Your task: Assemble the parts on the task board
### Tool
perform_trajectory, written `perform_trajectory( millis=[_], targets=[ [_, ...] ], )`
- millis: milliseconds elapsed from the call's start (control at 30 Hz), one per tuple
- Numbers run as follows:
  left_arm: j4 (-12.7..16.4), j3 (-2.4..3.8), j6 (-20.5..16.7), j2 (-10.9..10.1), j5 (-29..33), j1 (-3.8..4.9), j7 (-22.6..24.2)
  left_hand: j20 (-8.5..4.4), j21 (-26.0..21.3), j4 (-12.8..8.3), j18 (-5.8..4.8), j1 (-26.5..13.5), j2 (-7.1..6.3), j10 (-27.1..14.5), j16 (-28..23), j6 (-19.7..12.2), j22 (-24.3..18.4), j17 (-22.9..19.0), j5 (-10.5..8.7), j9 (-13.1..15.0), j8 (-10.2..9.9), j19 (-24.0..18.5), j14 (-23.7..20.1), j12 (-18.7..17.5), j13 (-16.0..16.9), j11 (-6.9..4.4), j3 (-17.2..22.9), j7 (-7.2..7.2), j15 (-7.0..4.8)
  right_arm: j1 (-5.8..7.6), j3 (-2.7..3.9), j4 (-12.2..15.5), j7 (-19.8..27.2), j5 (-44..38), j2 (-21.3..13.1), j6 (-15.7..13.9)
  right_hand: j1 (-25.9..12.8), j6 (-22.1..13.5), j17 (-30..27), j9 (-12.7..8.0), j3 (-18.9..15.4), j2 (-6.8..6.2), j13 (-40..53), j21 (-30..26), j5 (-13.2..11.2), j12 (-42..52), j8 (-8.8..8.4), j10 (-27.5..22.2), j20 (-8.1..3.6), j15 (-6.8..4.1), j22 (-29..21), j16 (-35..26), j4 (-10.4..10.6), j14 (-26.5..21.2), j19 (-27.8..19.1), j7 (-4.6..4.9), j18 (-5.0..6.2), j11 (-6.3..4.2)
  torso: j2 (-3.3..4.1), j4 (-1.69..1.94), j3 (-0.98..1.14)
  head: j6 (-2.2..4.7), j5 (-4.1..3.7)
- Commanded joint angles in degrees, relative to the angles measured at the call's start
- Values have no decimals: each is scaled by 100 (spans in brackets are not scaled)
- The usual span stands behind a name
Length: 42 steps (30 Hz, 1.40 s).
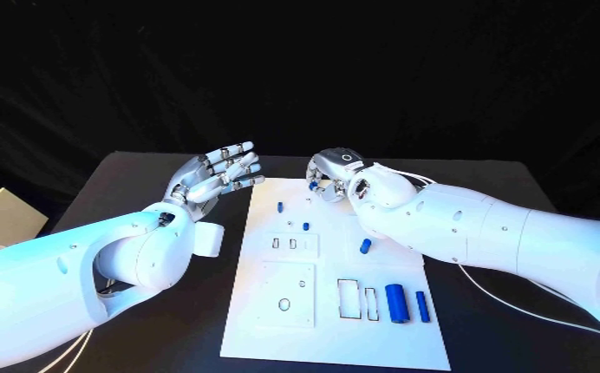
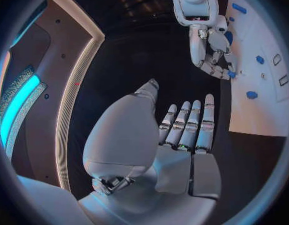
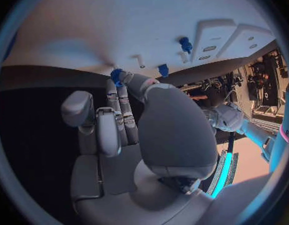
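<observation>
A small blue part (image 3: 116, 75) is pinched by the right hand (image 1: 335, 175) over the task board (image 1: 413, 338)'s far end; it should be lowered upright. The left hand (image 1: 219, 173) is spread, empty.

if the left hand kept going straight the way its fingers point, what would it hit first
Probably the table or the white board on it: the left hand is open, fingers aimed down and across near the white board's far edge. The right hand sits off to the side, though depth is unclear.
</observation>
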Motion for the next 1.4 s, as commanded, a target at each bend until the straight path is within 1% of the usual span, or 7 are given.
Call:
perform_trajectory(
  millis=[33, 433, 867, 1067, 1233, 1300, 1400],
  targets=[
    [15, 6, 80, 10, 7, 16, 33, -5, 15, -3, 119, 9, 55, 1, 1, 27, -8, -2, -26, 1, 25, 33, -12, 5, 0, 7, 26, 616, 1, -12, -7, -34, 4, -9, 31, 161, -45, -61, -2, 13, 99, 42, 131, -13, 5, 10, 17, 163, 15, -38, -4, 12, -59, 199, -44, 10, -95, -167, 2, -3, 0, 13, 2],
    [11, 5, 80, 13, 7, 21, 25, -4, 13, -5, 118, 8, 60, 12, -14, 22, -16, -7, -27, -2, 23, 34, -29, -8, -2, 12, 37, 627, 4, -15, -8, -162, -13, 2, 107, 345, -138, -234, 9, 57, 152, 15, 75, -55, -41, -4, -67, -82, 55, 38, -27, 38, -74, 196, -120, 79, -82, -86, 5, -8, -2, 7, -10],
    [0, 5, 29, 0, 7, 23, 27, -4, 12, -6, 117, 9, 62, 14, -15, 20, -18, -7, -27, -3, 23, 35, -22, -12, -3, 14, 40, 627, 5, -15, -10, 114, 75, 109, -95, 54, -349, -766, -293, 129, -289, -208, -114, -694, 212, 37, -392, -1615, 277, 243, -683, -42, -56, 87, -504, 171, 65, 154, -7, -27, 8, 32, 10],
    [-23, 5, 29, -39, 17, 24, 29, -4, 12, -6, 117, 9, 62, 14, -15, 20, -18, -7, -27, -3, 23, 35, -22, -12, -3, 14, 40, 627, 5, 51, 19, 773, 51, 256, -689, -102, -75, -1059, -584, 114, -1483, -8, -96, -1146, 275, 210, -638, -1885, 313, 271, -1061, -164, 145, 14, -564, -34, 119, 196, -26, -79, 11, 62, -12],
    [-52, 5, 88, -76, 25, 24, 50, -4, 11, -8, 116, 10, 61, 5, -20, 15, -20, -10, -28, -5, 22, 35, -35, -16, -4, 14, 43, 627, 6, 182, 58, 1391, 57, 635, -1434, -298, -6, -919, -374, 131, -1423, 33, -48, -833, 297, 572, -633, -1278, 224, 176, -639, -38, 274, 89, -293, 166, 35, 74, -68, -172, 28, 93, -25],
    [-69, 5, 106, -87, 25, 24, 61, -3, 7, -8, 113, 6, 53, -19, -24, 5, -24, -11, -29, -7, 18, 29, -41, -23, -6, 10, 39, 624, 6, 222, 71, 1569, 28, 723, -1705, -351, -216, -755, -348, 157, -1369, 8, -32, -743, -194, 652, -585, -1006, 212, 145, -505, -19, 509, 95, -209, 145, 12, 33, -80, -203, 37, 98, -21],
    [-94, 4, 117, -100, 25, 24, 68, -3, 5, -8, 112, 4, 49, -23, -25, 2, -25, -11, -30, -8, 17, 26, -41, -25, -7, 8, 38, 622, 6, 267, 82, 1704, -27, 830, -1986, -286, -312, -769, -193, 155, -1415, -72, 94, -603, -360, 866, -616, -524, 159, 72, -317, 58, 678, 137, -100, 85, -19, -72, -100, -262, 60, 110, -14]
  ],
)
